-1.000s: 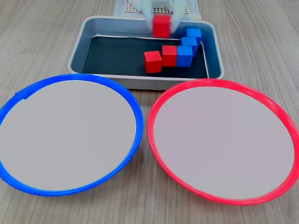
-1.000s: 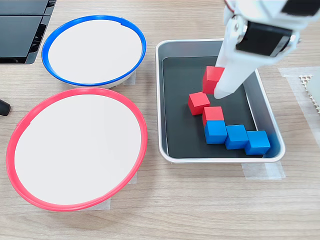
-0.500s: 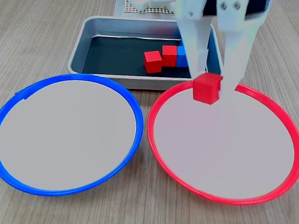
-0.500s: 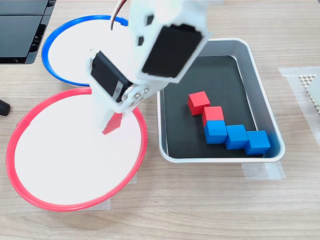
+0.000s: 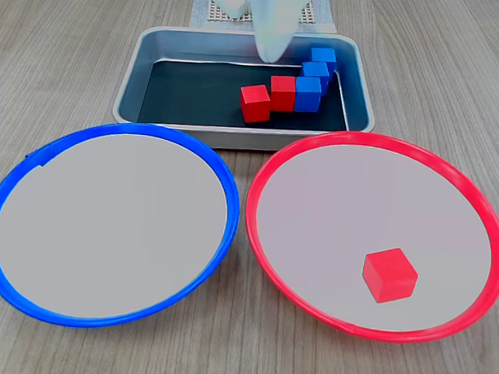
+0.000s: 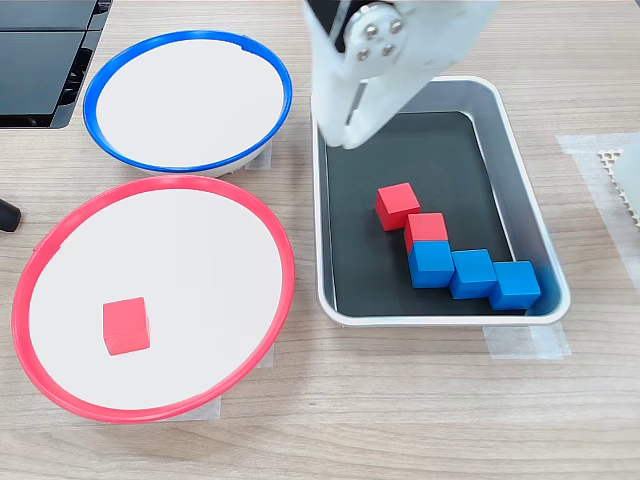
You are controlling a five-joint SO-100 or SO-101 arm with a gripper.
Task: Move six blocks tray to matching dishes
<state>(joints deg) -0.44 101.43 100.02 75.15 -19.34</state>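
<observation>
one red block [image 5: 390, 275] lies in the red-rimmed dish [image 5: 268, 207], toward its near right side in a fixed view, resting flat and apart from the rim. five blocks are left in the tray [image 5: 153, 46]: two red, the nearer one [image 5: 255, 102] angled and touching the second red [image 5: 283, 93], then three blue in a stepped row, first blue [image 5: 307, 93] against the second red, next blue [image 5: 315, 73], last blue [image 5: 324, 56] running toward the far right corner. blue-rimmed dish [image 5: 9, 196] holds nothing yet. the hand [image 6: 348, 128] hangs above the tray's far left end in a fixed view, carrying nothing; its jaws are together. judged tally: one of six placed, two red and three blue to go. tray sits taped to the desk [image 6: 420, 420].
</observation>
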